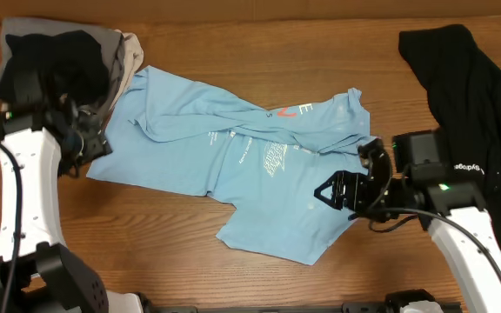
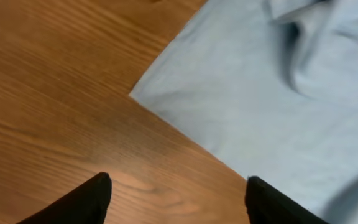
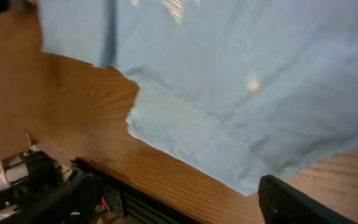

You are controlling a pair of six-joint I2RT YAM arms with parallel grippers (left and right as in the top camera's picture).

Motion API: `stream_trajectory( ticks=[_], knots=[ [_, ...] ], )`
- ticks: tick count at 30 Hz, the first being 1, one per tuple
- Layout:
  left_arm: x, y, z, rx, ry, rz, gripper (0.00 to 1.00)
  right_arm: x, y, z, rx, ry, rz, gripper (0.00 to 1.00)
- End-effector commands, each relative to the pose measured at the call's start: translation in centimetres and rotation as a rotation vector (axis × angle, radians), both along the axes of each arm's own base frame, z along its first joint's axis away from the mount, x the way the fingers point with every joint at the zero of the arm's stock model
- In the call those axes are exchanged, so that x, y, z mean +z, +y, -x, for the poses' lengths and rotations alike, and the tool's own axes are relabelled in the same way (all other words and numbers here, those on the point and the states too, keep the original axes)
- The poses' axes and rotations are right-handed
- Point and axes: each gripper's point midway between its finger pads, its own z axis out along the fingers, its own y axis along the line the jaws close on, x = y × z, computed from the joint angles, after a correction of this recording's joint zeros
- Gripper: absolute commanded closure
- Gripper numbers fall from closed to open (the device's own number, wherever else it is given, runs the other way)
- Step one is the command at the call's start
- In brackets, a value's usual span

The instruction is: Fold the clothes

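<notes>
Left hand (image 2: 178, 190), fingers spread with nothing between them, hovers just beside a corner of the rumpled light sky-blue cotton T-shirt (image 1: 259, 200) lying on the brown wooden counter (image 1: 233, 52); right hand (image 1: 327, 191) sits over that shirt's opposite edge, open and empty

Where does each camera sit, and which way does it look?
Overhead: above the table, looking straight down at the shirt; left claw and right claw show.
Left wrist: rides the left claw, looks down at a shirt corner; two fingertips show.
Right wrist: rides the right claw, looks at the shirt's hem and table edge; one fingertip shows.
Shared: all see the shirt.
</notes>
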Motion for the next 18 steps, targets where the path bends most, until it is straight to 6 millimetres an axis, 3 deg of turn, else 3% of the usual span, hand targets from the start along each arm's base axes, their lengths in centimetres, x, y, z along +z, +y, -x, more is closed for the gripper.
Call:
stream_trajectory(
  ticks=[1, 4, 10, 14, 18],
  knots=[
    [-3.8, 0.9, 1.3, 0.058, 0.025, 0.045, 0.32, -2.2, -0.3, 0.6, -0.001, 0.069, 0.031, 0.22],
    [-6.5, 0.9, 1.4, 0.062, 0.064, 0.06, 0.34, -3.6, -0.9, 0.8, -0.035, 0.118, 0.091, 0.3],
    [-11.0, 1.9, 1.2, 0.151, 0.148, 0.071, 0.37, -5.1, -1.5, 1.2, -0.104, 0.151, 0.256, 0.31],
    [-13.0, 2.2, 0.8, 0.167, 0.165, 0.08, 0.45, -5.3, -0.2, 1.7, -0.092, 0.142, 0.295, 0.32],
    [-13.6, 2.4, 0.4, 0.167, 0.157, 0.077, 0.5, -5.4, 0.6, 2.1, -0.093, 0.144, 0.316, 0.35]
  ],
)
